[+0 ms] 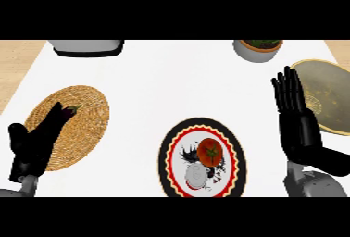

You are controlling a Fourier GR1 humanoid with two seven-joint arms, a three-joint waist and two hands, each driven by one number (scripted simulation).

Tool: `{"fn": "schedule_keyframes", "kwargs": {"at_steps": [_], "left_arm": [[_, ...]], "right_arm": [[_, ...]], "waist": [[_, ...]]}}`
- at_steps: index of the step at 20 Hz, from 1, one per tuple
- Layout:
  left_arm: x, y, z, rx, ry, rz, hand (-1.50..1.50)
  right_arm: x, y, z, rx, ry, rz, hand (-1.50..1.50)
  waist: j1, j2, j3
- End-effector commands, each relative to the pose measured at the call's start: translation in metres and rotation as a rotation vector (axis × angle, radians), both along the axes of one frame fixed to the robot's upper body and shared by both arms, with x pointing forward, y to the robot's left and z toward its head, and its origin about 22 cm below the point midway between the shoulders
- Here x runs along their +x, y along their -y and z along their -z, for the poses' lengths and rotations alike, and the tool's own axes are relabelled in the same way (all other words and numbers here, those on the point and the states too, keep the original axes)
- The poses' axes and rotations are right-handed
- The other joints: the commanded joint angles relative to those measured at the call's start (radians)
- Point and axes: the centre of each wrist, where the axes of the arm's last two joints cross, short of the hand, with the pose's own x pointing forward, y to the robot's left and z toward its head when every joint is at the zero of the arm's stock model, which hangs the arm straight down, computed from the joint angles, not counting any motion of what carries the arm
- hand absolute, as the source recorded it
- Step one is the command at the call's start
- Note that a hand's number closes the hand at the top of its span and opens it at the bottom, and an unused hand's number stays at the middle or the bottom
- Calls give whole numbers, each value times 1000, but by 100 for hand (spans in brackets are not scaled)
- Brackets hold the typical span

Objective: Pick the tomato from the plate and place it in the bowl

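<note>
A red tomato (210, 151) with a green stem lies on the patterned plate (234, 159) with a black and red rim, at the lower middle. Beside it on the plate lies a pale grey object (196, 176). The olive, gold-rimmed bowl (329, 88) sits at the right edge. My right hand (295, 118) stands open, fingers straight and pointing up, between the plate and the bowl, to the right of the tomato and apart from it. My left hand (34, 143) is closed around the dark eggplant at the lower left, over a woven mat.
A round woven mat (85, 118) lies at the left under the dark eggplant (67, 111). A grey pot with a plant (258, 49) stands at the back right. A grey and black appliance (86, 46) sits at the back left.
</note>
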Motion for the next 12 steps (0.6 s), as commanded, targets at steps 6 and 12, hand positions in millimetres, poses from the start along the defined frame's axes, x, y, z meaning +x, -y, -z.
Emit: {"fn": "schedule_keyframes", "kwargs": {"at_steps": [6, 12], "left_arm": [[34, 29, -60, -221, 448, 162, 0], [31, 36, -49, -331, 417, 207, 0]], "right_arm": [[3, -53, 13, 47, -171, -423, -150], [30, -23, 73, -292, -205, 9, -150]], "waist": [[11, 12, -29], [-2, 13, -27]]}}
